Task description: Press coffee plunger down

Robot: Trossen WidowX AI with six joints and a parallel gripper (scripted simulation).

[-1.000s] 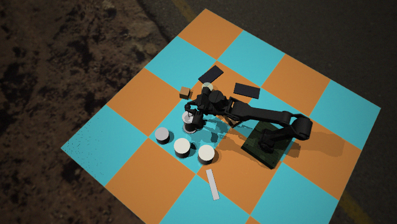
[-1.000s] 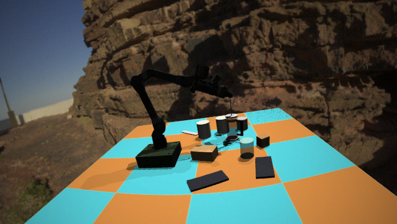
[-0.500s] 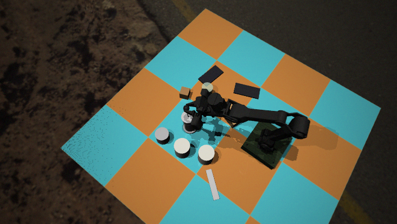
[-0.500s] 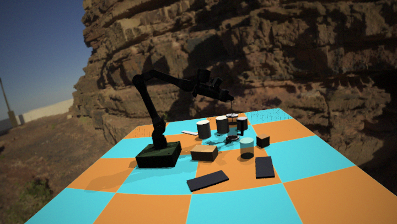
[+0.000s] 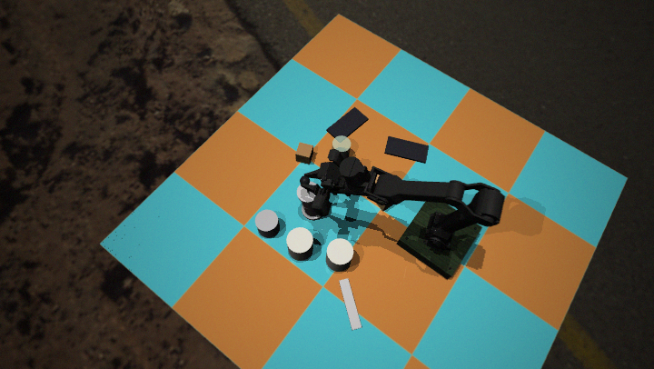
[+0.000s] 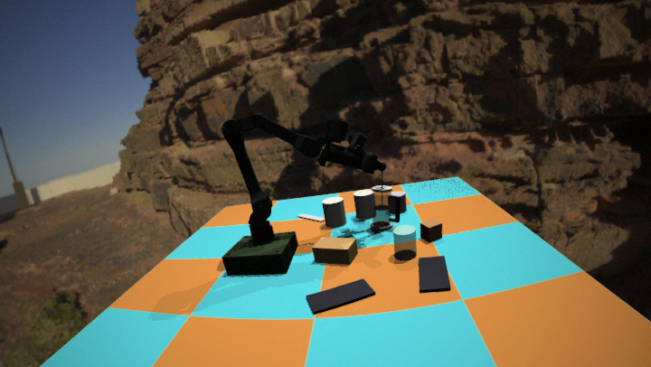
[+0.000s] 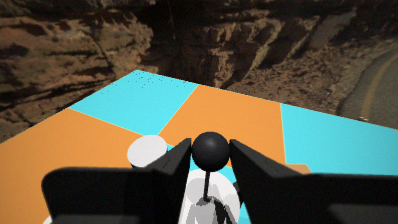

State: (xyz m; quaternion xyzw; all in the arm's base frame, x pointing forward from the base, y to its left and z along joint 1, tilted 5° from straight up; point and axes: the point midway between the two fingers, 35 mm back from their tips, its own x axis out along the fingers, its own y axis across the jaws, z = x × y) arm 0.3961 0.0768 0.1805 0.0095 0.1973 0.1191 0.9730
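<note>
Gripper (image 7: 210,152) clamps plunger knob (image 7: 210,150); cylinders (image 5: 300,240) adjacent

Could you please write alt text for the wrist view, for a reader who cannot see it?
The tool is shut on the coffee press's round black plunger knob, one dark finger on each side, with the thin rod running down below. Beyond lie a white-topped cylinder, the orange and cyan checkered mat and brown rock.

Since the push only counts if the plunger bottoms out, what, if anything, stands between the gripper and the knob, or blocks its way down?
Nothing visible does. The gripper is already shut on the plunger knob, one finger on each side. Below it the thin rod runs straight down to the disc atop the press, and the nearby cylinders stand off to the side.
</note>
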